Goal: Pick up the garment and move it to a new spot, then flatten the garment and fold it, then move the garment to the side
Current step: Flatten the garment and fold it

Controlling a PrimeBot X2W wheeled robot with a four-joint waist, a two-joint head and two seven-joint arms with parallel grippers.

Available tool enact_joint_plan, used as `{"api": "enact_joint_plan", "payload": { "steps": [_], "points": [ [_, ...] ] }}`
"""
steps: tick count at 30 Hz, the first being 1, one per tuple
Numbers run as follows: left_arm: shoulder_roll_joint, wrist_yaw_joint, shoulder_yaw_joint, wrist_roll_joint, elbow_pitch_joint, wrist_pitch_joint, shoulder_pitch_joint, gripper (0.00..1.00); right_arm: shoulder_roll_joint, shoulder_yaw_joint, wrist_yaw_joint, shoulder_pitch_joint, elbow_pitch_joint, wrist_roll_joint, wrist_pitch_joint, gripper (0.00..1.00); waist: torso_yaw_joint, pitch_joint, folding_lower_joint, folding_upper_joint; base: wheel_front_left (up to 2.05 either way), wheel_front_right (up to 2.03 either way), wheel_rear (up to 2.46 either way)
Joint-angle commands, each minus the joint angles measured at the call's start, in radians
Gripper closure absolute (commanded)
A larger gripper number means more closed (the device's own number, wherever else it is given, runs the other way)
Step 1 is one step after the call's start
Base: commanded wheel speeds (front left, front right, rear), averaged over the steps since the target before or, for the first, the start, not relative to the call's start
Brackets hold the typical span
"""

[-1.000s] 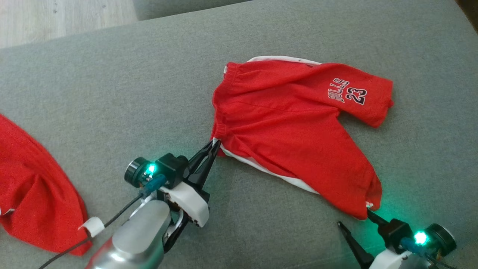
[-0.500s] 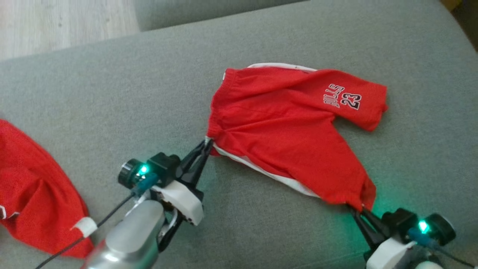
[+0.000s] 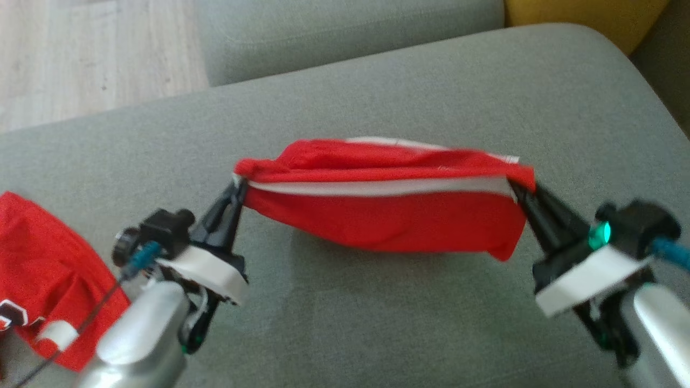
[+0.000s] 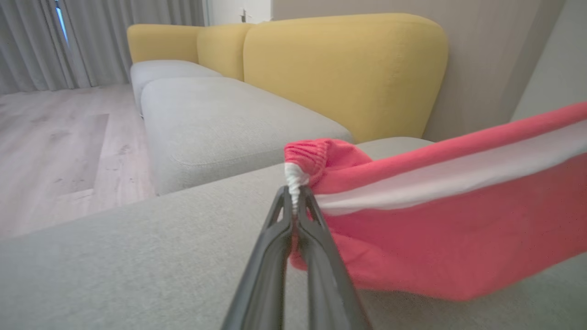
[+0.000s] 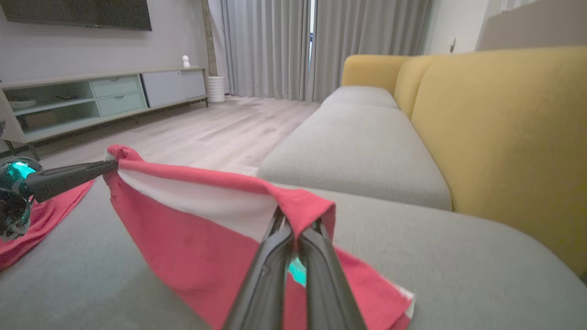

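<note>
**Head view: red garment strung between both claws over the grey seat**

I see the red garment (image 3: 388,226) at the middle of the frame, stretched sideways into a long band. A white stripe runs along its upper part, and the red cloth sags in a shallow curve beneath it. My left claw (image 3: 237,186) is clamped on the garment's left end, fingers pressed together on a bunched white-and-red corner. My right claw (image 3: 517,188) is clamped on the right end in the same way, fingers together on the cloth where the stripe stops. The two claws sit at about the same height in the frame, well apart, with the garment taut between them.

In the left wrist view the dark fingers meet on a small gathered tuft, and the cloth runs off to the right edge of that frame. In the right wrist view the fingers pinch a red fold at the centre. The cloth slopes away to the left, where the other claw's tips hold the far corner. At the lower right of that frame the garment's loose end seems to lie on the seat, though I cannot tell for sure.

The grey seat cushion (image 3: 377,334) spreads under all of this. A second red cloth (image 3: 38,269) lies crumpled on it at the lower left, near my left forearm. A yellow backrest (image 3: 582,21) shows at the upper right, and pale wooden floor (image 3: 81,54) at the upper left.
</note>
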Motion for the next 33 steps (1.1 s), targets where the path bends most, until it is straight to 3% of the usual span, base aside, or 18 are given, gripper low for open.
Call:
{"api": "enact_joint_plan", "payload": {
  "steps": [1,11,19,26,30,33],
  "points": [
    [0.052,0.015,0.06,-0.014,-0.047,0.007,-0.05,1.0,-0.029,0.003,-0.001,-0.068,-0.044,0.018,0.007,1.0,0.009,-0.018,0.0,0.0,0.0,0.0,0.0],
    [0.113,0.089,0.114,-0.099,-0.273,0.113,0.047,1.0,0.009,-0.067,-0.001,-0.089,-0.071,0.027,0.065,1.0,0.062,-0.028,0.0,0.0,0.0,0.0,0.0],
    [0.172,0.13,0.143,-0.13,-0.449,0.209,0.047,1.0,0.025,-0.116,-0.001,-0.154,-0.09,-0.004,0.122,1.0,0.071,0.099,0.0,0.0,0.0,0.0,0.0],
    [0.193,0.08,0.173,-0.136,-0.419,0.344,-0.253,1.0,0.022,-0.111,-0.001,-0.495,0.024,0.021,0.191,1.0,0.057,0.302,0.0,0.0,0.0,0.0,0.0],
    [0.192,0.055,0.204,-0.127,-0.291,0.411,-0.515,1.0,-0.005,-0.017,-0.001,-0.793,0.19,-0.028,0.197,1.0,0.033,0.404,0.0,0.0,0.0,0.0,0.0],
    [0.169,0.048,0.221,-0.099,-0.171,0.412,-0.72,1.0,0.032,-0.005,-0.001,-1.021,0.365,-0.041,0.147,1.0,0.018,0.457,0.0,0.0,0.0,0.0,0.0]
  ]
}}
